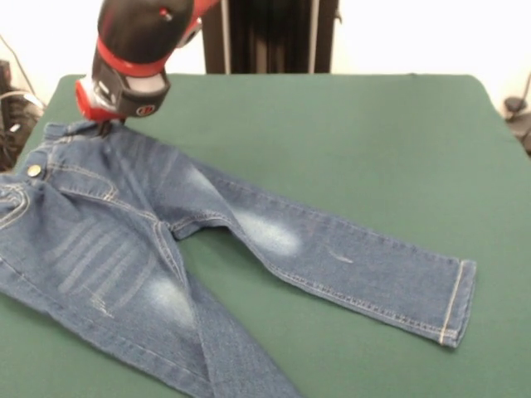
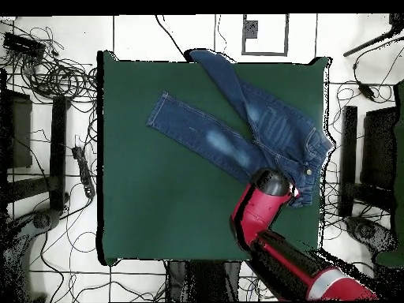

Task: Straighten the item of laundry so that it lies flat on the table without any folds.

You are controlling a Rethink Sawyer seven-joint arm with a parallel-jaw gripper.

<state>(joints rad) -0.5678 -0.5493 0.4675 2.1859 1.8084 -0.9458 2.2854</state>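
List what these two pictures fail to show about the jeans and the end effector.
- End effector: in the front view the arm's head covers all but a bit of its fingers at the jeans' waistband, so open or shut is unreadable; in the overhead view the arm hides it altogether.
- Jeans: in the front view the nearer leg's cuff is cut off by the bottom edge and the waistband by the left edge.
- Overhead view: one cuff reaches past the table edge.

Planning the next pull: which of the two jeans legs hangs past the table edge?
The leg farther from the gripper: its cuff overhangs the table edge. The other leg lies fully on the green top, cuff visible.
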